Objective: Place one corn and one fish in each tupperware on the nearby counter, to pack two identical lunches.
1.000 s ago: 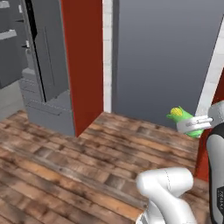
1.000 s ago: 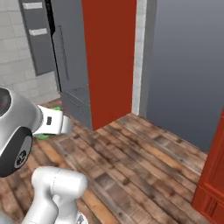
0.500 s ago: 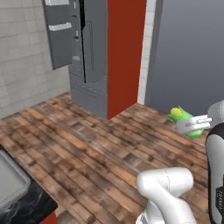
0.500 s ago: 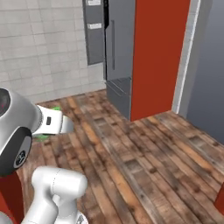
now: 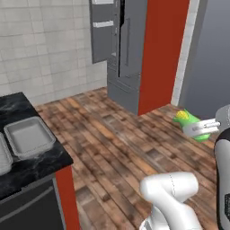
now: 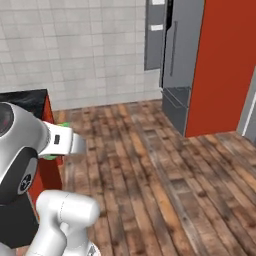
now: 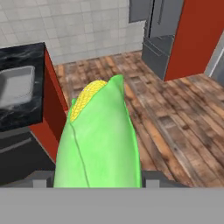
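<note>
My gripper (image 5: 198, 128) is shut on a lime-green corn (image 5: 189, 121) with a yellow tip, held out over the wooden floor at the right. In the hand view the corn (image 7: 100, 138) stands large between the fingertips (image 7: 42, 180). One light-grey tupperware (image 5: 28, 135) lies on the black marble counter (image 5: 33, 161) at the left, and the rim of a second tupperware (image 5: 2, 157) shows at the frame's edge. From the hand, a tupperware (image 7: 15, 84) lies on the counter (image 7: 22, 54) at upper left. A sliver of corn (image 6: 50, 156) peeks from behind the arm. The fish is out of view.
Wooden floor (image 5: 117, 139) spreads between me and the counter. A red cabinet front (image 5: 68, 193) stands under the worktop's corner. A tall grey fridge (image 5: 117, 49) and a red panel (image 5: 162, 54) stand at the back, beside a tiled wall (image 5: 45, 45).
The whole picture has swung sideways as the base turned. The counter with its trays has come into view at the left. The corn stays in the gripper.
</note>
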